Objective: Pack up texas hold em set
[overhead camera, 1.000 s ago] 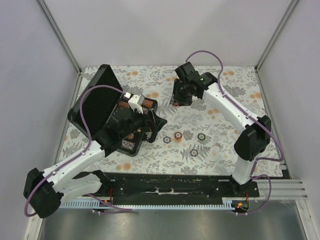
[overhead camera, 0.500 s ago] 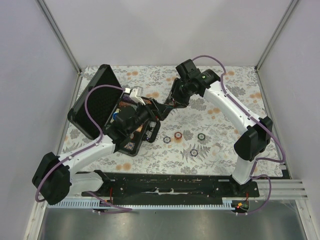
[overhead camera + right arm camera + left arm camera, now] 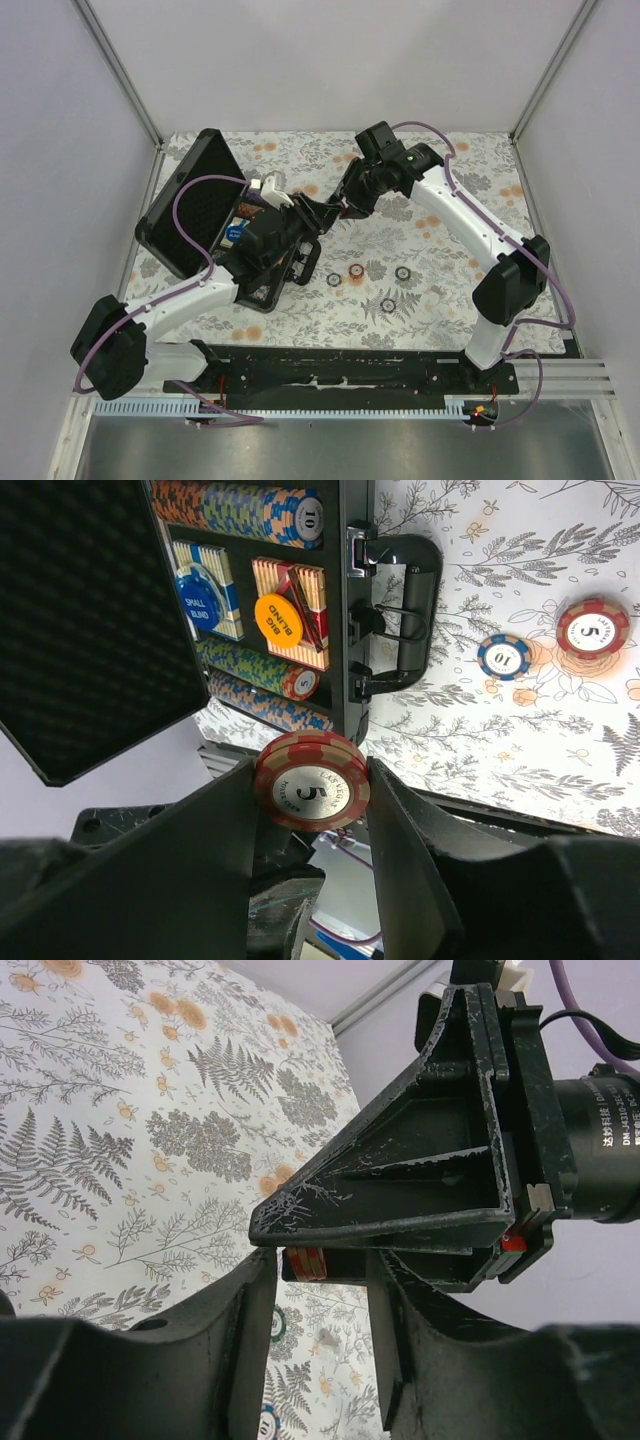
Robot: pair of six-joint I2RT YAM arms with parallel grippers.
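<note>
The black case [image 3: 190, 205] of the texas hold em set lies open at the left, with chip rows, card decks and blind buttons in its tray [image 3: 260, 610]. My right gripper [image 3: 311, 780] is shut on a small stack of red "5" chips [image 3: 311, 785], held above the cloth beside the case. My left gripper [image 3: 325, 212] meets the right gripper [image 3: 346, 204] tip to tip. In the left wrist view the left gripper [image 3: 320, 1258] has its jaws partly apart. The red chips [image 3: 305, 1263] sit at its tips under the right gripper's fingers [image 3: 400, 1190], touching neither left finger.
Several loose chips [image 3: 356, 271] lie on the floral cloth in front of the case, among them a red one [image 3: 593, 628] and a blue one [image 3: 503, 656]. The case handle [image 3: 405, 610] faces them. Grey walls close in the table on three sides.
The left gripper has swung up and right from over the case to the right gripper and narrowed its jaws. The right gripper edged left and up with the red chips.
</note>
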